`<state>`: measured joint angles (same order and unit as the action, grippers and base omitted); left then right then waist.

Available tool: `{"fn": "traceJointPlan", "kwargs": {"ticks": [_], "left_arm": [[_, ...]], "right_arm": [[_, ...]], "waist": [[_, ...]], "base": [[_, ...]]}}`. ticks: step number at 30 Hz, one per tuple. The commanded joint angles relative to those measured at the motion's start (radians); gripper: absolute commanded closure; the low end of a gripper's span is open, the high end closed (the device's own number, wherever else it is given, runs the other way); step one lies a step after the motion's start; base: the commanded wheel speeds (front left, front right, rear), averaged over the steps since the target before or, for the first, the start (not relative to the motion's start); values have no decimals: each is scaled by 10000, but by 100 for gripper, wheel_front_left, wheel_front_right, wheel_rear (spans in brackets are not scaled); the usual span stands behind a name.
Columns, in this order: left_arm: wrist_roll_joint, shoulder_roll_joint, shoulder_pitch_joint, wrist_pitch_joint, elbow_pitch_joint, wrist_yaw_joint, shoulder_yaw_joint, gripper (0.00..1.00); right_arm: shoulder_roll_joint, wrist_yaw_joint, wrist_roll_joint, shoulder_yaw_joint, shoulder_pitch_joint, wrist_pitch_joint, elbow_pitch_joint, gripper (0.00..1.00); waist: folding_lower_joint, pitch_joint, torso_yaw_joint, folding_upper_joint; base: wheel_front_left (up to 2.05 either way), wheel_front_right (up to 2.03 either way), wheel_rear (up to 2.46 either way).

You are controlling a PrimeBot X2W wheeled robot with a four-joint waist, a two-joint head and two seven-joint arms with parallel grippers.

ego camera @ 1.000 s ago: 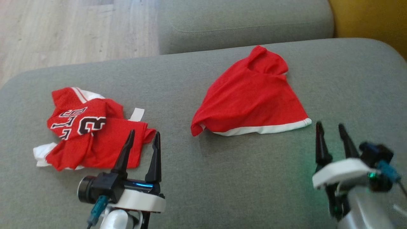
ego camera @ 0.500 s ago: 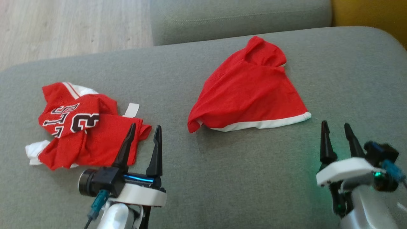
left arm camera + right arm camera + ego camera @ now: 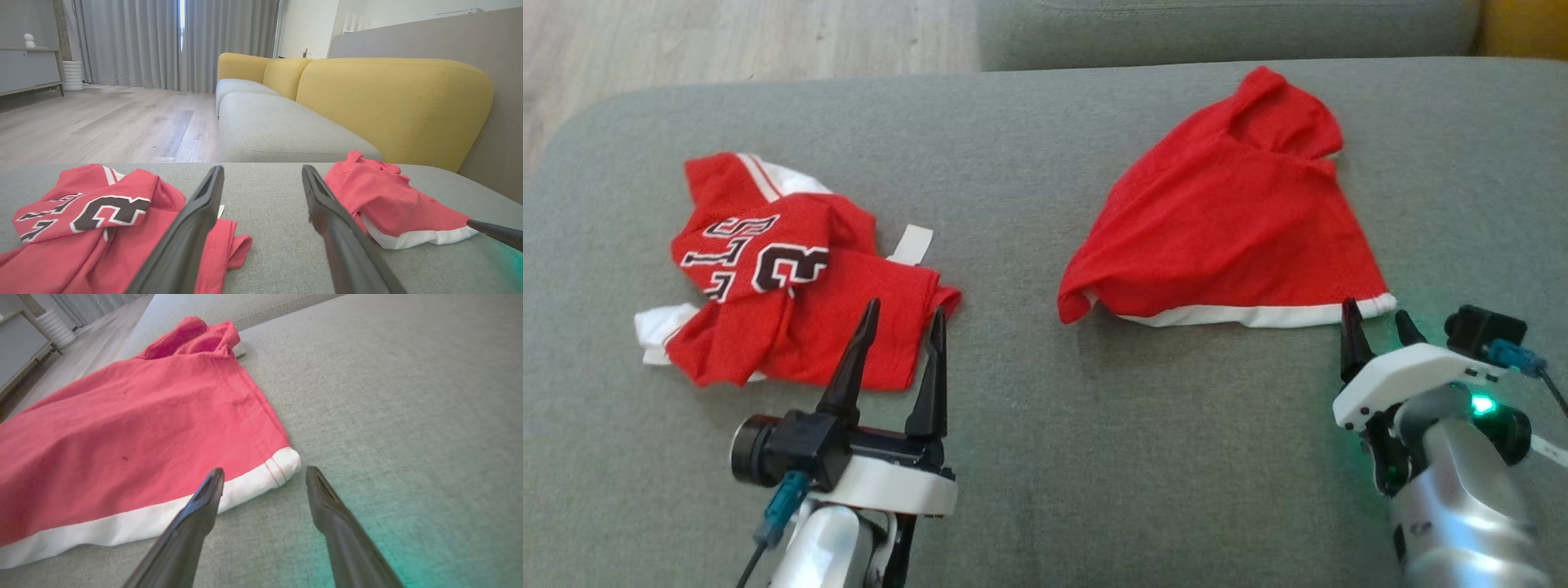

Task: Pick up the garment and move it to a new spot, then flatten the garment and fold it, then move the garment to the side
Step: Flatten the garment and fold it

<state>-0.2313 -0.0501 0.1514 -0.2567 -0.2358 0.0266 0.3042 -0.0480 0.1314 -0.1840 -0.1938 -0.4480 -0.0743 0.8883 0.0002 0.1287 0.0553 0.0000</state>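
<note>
Garment (image 3: 1225, 237), red with a white hem, lies on the right of the sofa (image 3: 1045, 425). Our right gripper (image 3: 1376, 310) hovers at its near right corner, jaws spread wide and empty; our left gripper (image 3: 907, 306), likewise spread and empty, sits by the jersey (image 3: 768, 269) on the left.

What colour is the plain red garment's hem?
White hem; the right wrist view shows it best.

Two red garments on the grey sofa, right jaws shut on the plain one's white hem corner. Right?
The right gripper is open, not shut: jaws apart by the white hem corner of the plain garment, per the right wrist view. The rest holds.
</note>
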Motion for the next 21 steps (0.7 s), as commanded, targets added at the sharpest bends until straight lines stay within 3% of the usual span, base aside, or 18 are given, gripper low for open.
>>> {"fn": "traceJointPlan", "kwargs": {"ticks": [1,3,4,5,6,14,21], "left_arm": [[58,-1,433,-51,259,-10,-205,0],[73,-1,454,-51,248,-24,-184,0],[76,-1,458,-51,247,-34,-185,0],[80,-1,461,-51,247,-39,-188,0],[86,-1,460,-51,249,-45,-197,0],[92,-1,404,-51,267,-108,-299,0],[32,-1,385,-51,304,-155,-147,0]], "right_arm": [[-23,-7,181,137,-539,-74,78,0],[-23,-7,429,-41,-799,-182,537,0],[-23,-7,540,-120,-917,-241,741,11],[-23,-7,635,-193,-1035,-313,935,77],[-23,-7,748,-257,-1144,-402,1102,100],[-173,-7,2087,-1412,-1742,-1329,1290,100],[-1412,-7,3416,-3488,-2001,-1114,474,100]], "waist": [[-2,96,165,0],[-2,124,247,0],[-2,131,270,0],[-2,138,291,0],[-2,146,300,0],[-2,76,54,0],[-2,-29,-61,0]], "base": [[0,0,0],[0,0,0],[0,0,0],[0,0,0],[0,0,0],[0,0,0],[0,0,0]]}}
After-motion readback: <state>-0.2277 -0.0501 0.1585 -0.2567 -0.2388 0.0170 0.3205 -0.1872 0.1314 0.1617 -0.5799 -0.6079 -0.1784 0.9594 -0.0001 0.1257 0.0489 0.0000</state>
